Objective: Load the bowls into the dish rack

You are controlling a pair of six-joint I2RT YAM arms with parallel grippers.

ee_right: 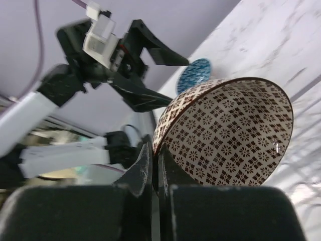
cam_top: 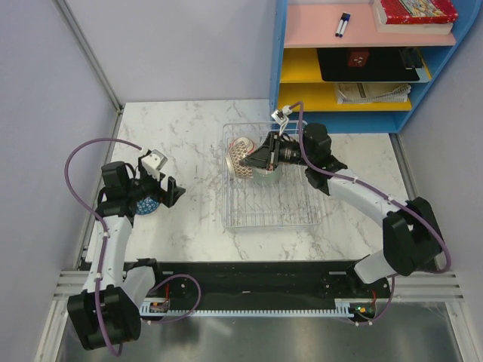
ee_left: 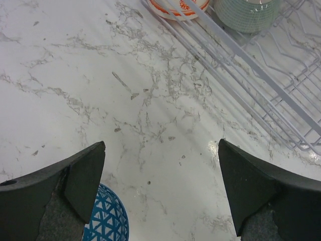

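Observation:
My right gripper (cam_top: 250, 161) is shut on the rim of a brown-patterned bowl (cam_top: 238, 160) and holds it tilted over the left part of the dish rack (cam_top: 281, 208). In the right wrist view the fingers (ee_right: 145, 165) pinch that bowl (ee_right: 225, 133) at its rim. A red-patterned bowl (cam_top: 243, 143) and a pale green bowl (cam_top: 269, 176) sit in the rack; both show in the left wrist view (ee_left: 178, 6) (ee_left: 246, 12). A blue-patterned bowl (cam_top: 143, 204) lies on the table under my left gripper (cam_top: 172, 192), which is open and empty (ee_left: 160, 170). The blue bowl (ee_left: 108, 221) lies beside its left finger.
The rack's wire side (ee_left: 281, 90) runs along the upper right of the left wrist view. A blue shelf unit (cam_top: 362, 68) stands behind the rack at the back right. A grey wall (cam_top: 45, 113) borders the table's left.

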